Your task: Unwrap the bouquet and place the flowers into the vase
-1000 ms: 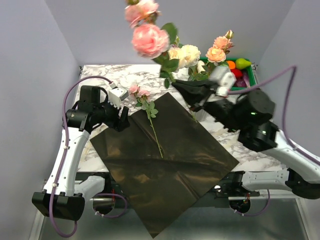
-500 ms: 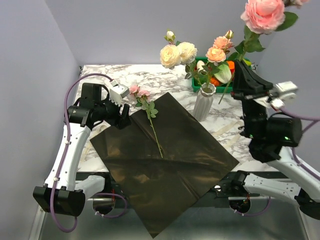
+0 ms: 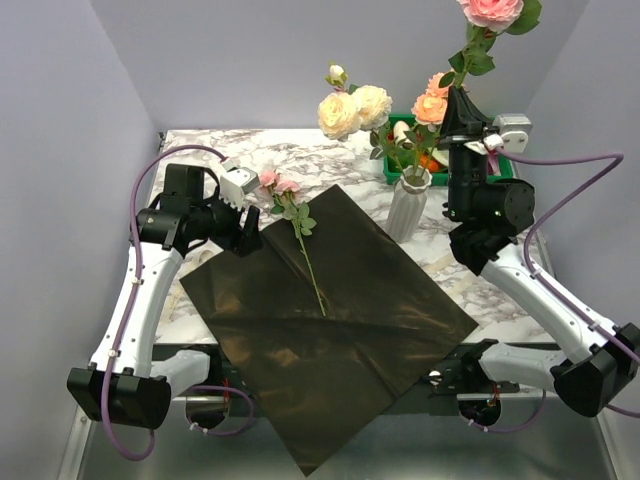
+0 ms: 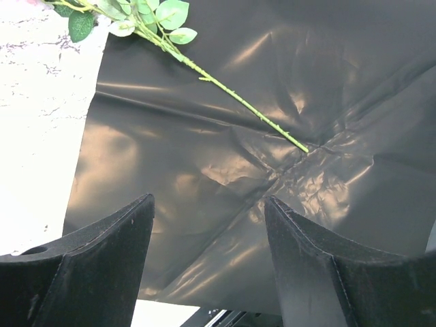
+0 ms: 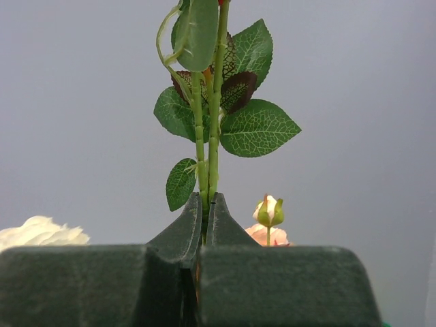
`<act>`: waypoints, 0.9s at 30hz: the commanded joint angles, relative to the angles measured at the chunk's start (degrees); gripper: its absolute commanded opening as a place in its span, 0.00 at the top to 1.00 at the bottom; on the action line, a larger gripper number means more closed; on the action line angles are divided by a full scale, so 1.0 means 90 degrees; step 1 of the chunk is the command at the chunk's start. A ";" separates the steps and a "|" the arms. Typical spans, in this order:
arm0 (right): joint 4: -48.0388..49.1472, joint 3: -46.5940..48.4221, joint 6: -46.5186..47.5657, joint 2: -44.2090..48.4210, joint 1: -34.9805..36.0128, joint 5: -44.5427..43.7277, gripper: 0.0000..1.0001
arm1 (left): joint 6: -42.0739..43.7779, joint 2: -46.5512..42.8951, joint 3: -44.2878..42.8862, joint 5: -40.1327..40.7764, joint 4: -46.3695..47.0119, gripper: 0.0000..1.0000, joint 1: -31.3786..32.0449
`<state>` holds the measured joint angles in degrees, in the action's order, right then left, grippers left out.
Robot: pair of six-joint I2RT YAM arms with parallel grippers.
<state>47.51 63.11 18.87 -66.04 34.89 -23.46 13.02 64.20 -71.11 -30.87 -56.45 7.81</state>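
Far right of the marble table (image 3: 205, 150), beside the white ribbed vase (image 3: 408, 205), right gripper (image 3: 460, 112) clamped on a pink rose (image 3: 490, 10) stem, held upright. Cream and peach roses (image 3: 355, 108) stand in the vase. Left gripper (image 3: 246, 236) wide apart, empty, over the dark wrapping paper (image 3: 330, 320). Small pink rose (image 3: 300, 235) lies on the paper.

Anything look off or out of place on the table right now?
Two things. The wrapping paper lies skewed, its near corner hanging over the front edge of the table. One small pink rose lies loose across the paper's far edge, not in the vase. The right hand is shut on another rose stem, held upright. Nothing spilled.
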 commanded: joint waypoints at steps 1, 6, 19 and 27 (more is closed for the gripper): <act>0.0864 -0.0049 -0.0261 -0.0259 -0.0244 0.0136 0.99 | 0.0048 -0.0064 -0.0175 -0.0095 0.0022 0.25 -0.0048; 0.1244 -0.0215 -0.0310 -0.0688 -0.0498 0.0078 0.99 | 0.0058 -0.0093 -0.0194 -0.0056 -0.0037 0.25 -0.0048; 0.1938 -0.0723 -0.0212 -0.1334 -0.0576 -0.0254 0.99 | 0.0106 -0.0181 -0.0321 0.0090 -0.0154 0.25 -0.0048; 0.1119 -0.1377 -0.0671 -0.0476 -0.0576 0.0058 0.54 | 0.0097 -0.0249 -0.0282 0.0110 -0.0154 0.25 -0.0048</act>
<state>59.24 52.84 15.14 -75.00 29.98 -23.66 13.63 63.37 -72.66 -30.48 -56.99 7.81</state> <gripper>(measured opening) 0.361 0.747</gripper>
